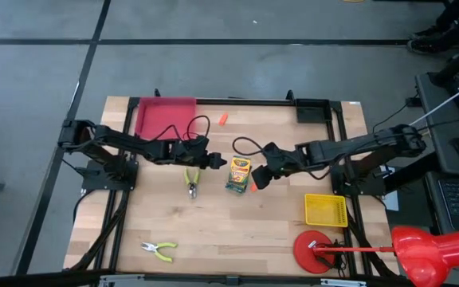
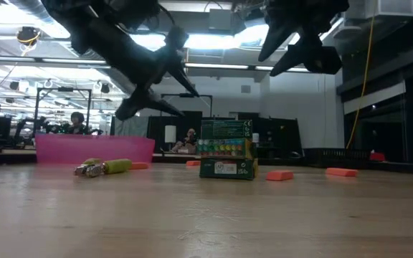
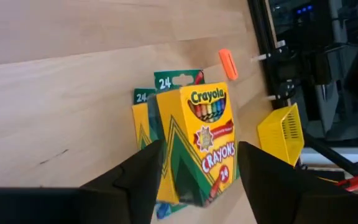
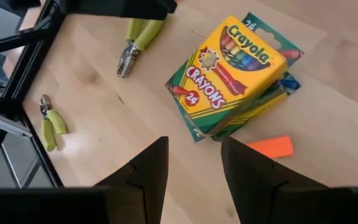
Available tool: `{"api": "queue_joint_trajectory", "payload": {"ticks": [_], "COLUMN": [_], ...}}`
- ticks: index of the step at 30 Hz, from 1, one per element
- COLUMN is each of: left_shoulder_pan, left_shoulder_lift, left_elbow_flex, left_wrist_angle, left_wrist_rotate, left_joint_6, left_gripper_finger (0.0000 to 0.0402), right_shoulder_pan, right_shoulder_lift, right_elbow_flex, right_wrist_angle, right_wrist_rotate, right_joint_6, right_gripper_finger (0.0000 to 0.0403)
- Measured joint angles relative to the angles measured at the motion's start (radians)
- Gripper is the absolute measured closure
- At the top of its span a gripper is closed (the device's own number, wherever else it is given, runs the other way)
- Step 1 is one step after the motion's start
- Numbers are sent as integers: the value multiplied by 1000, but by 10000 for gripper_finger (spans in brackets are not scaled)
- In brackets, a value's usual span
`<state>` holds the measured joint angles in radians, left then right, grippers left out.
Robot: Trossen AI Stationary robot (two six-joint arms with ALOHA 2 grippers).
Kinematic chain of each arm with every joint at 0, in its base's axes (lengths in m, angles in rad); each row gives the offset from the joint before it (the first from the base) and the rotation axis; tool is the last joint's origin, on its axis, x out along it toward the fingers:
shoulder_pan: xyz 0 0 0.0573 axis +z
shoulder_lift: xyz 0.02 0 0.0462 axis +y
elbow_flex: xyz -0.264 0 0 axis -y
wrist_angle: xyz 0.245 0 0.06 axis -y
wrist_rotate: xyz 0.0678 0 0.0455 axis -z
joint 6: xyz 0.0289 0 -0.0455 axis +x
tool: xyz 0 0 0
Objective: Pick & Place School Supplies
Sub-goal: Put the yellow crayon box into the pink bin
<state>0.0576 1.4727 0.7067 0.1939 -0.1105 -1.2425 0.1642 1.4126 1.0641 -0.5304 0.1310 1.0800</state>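
Crayon box [image 1: 238, 174] sits mid-desk between your two empty grippers.
Your left gripper [image 1: 211, 162] hangs just beside the glossy cardboard box, fingers spread and released; your right gripper [image 1: 259, 180] hovers on the other side, parted around nothing. From the wrists, the box hides a second pack beneath it. An orange stubby piece [image 4: 270, 147] lies beside it on the grainy wooden desk [image 1: 213, 231].
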Motion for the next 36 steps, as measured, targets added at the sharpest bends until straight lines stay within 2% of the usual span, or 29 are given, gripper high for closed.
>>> {"api": "queue_joint_trajectory", "payload": {"ticks": [5,8,15,27,33,36], "left_shoulder_pan": [29,39,44,71,76,70], "left_shoulder_lift": [90,134,144,106,105,105], "left_elbow_flex": [0,0,0,0,0,0], "left_wrist_angle": [98,170,201,173,166,160], "left_wrist_rotate": [32,49,61,60,64,103], "left_joint_6": [0,0,17,25,12,16], "left_gripper_finger": [185,189,193,194,194,194], "right_shoulder_pan": [0,0,-21,-79,-96,-103], "right_shoulder_lift": [2,2,49,213,221,221], "right_elbow_flex": [0,0,0,0,0,0], "right_wrist_angle": [-12,-29,-133,-56,-54,-53], "right_wrist_rotate": [26,78,211,175,204,183], "right_joint_6": [3,5,34,-14,-15,-18], "right_gripper_finger": [249,249,249,250,250,250]}}
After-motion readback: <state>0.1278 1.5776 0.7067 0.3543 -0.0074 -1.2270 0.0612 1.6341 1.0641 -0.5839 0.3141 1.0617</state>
